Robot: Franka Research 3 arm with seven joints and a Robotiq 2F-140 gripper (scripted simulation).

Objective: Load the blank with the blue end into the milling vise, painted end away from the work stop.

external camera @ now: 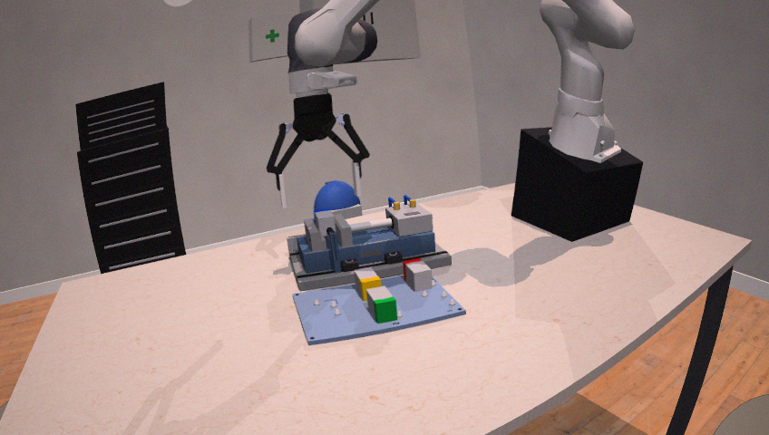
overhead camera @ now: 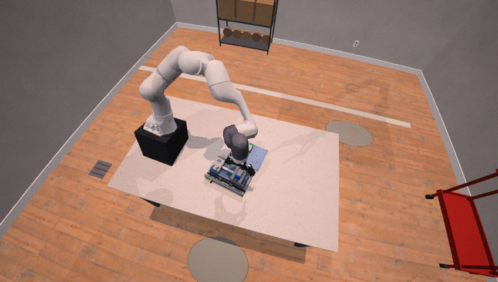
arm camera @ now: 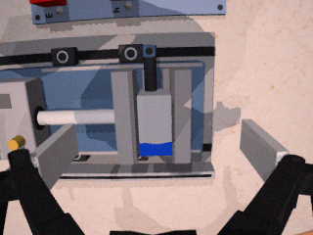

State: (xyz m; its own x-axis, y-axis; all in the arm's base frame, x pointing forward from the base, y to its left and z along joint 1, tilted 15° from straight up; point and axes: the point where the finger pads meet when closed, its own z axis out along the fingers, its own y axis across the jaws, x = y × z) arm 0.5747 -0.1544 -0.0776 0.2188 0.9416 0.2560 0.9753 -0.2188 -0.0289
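The blank with the blue end [arm camera: 155, 117] [external camera: 325, 217] lies between the vise jaws. Its blue end points away from the work stop [arm camera: 150, 75], whose tip appears against the grey end. The fixed jaw [arm camera: 183, 117] is close beside one long side and the moving jaw [arm camera: 124, 117] beside the other; exact gaps cannot be read. The blank rises above the jaws; the low bars under it are hidden. My gripper [external camera: 319, 199] [arm camera: 157, 136] is open and empty above the vise, fingers wide apart. Yellow [external camera: 367, 277], green [external camera: 382, 302] and red [external camera: 418, 275] blanks rest on the infeed plate [external camera: 345, 325] [arm camera: 171, 9].
The hose block [external camera: 410, 217] [arm camera: 12, 110] stands at the moving-jaw end, joined by a pale rod [arm camera: 78, 117]. Small pegs stand on the infeed plate. A blue rounded object [external camera: 335, 197] shows behind the vise. The black robot base [external camera: 574, 188] [overhead camera: 162, 143] stands at the table's side.
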